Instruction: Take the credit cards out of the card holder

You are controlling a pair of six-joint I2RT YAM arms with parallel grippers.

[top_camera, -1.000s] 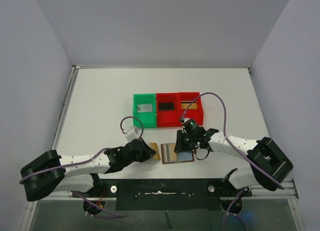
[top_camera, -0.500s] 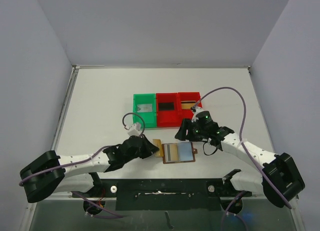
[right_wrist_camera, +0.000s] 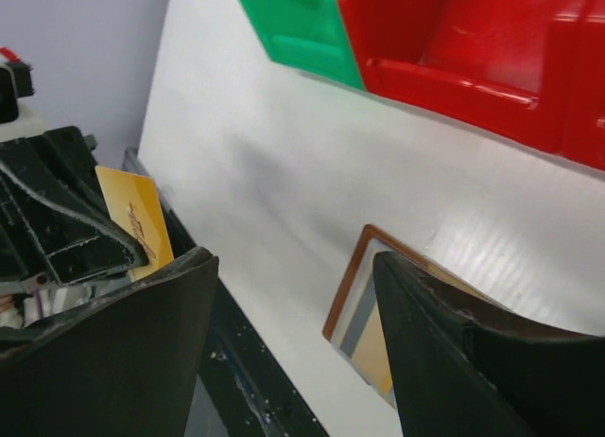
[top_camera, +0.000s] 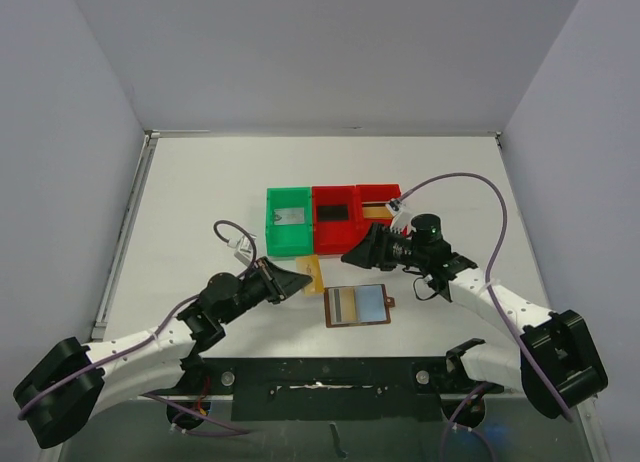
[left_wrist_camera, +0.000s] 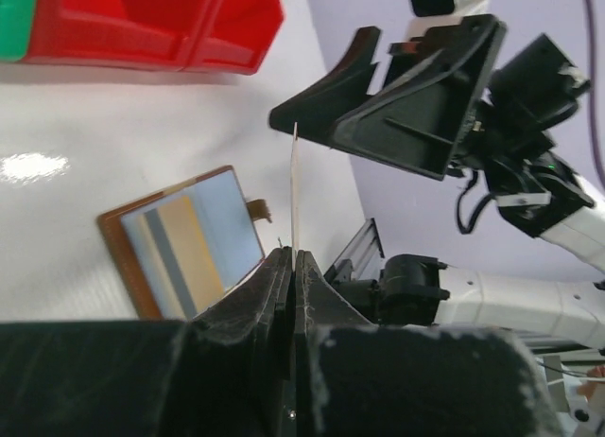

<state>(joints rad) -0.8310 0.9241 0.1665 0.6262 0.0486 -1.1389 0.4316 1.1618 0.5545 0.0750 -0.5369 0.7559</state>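
We log the green bin (top_camera: 270, 222) with one pale card (top_camera: 291, 216) and the middle red bin (top_camera: 335, 244) with a dark card (top_camera: 333, 212). The card holder (top_camera: 357, 305) lies open on the table (top_camera: 200, 212), a striped card (left_wrist_camera: 180, 248) inside. The left gripper (top_camera: 298, 279) pinches a gold card (right_wrist_camera: 137, 219) whose script we cannot read. The right gripper (top_camera: 355, 254) has its jaws apart, empty.

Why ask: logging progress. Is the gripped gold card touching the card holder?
Apart. Right wrist view shows white table between the gold card and the card holder.
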